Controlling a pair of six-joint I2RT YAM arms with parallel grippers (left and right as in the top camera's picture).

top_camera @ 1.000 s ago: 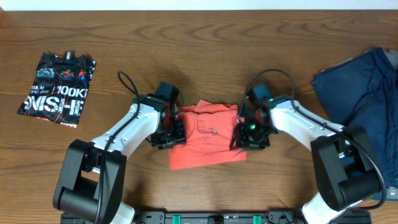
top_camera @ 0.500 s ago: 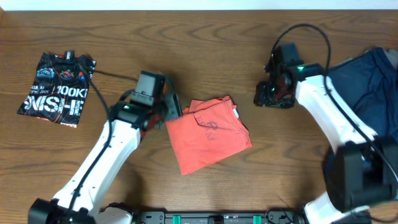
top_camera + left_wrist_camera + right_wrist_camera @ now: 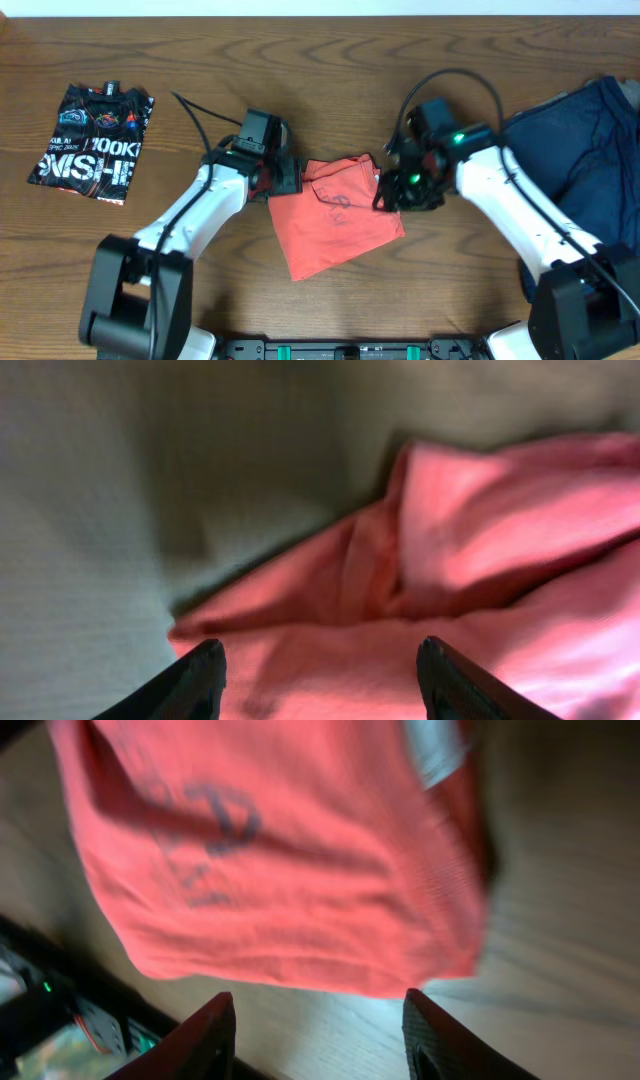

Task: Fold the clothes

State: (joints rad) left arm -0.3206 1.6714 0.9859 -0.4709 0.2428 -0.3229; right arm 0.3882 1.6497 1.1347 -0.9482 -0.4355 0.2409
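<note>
The coral-red T-shirt lies folded into a tilted rectangle at the table's middle, with faint lettering showing. My left gripper is open at its upper left corner; in the left wrist view its fingers straddle rumpled red cloth. My right gripper is open at the shirt's right edge; in the right wrist view its fingers hang over bare wood just past the shirt's edge. The black printed plastic bag lies at the far left. The navy-blue garment is heaped at the right.
The wooden table spreads around the shirt. A dark rail with green parts runs along the near edge. Both arms' cables arch above the table.
My right gripper has come back down from the upper right to the shirt's right edge. My left gripper has shifted right onto the shirt's upper left corner. The shirt stays tilted.
</note>
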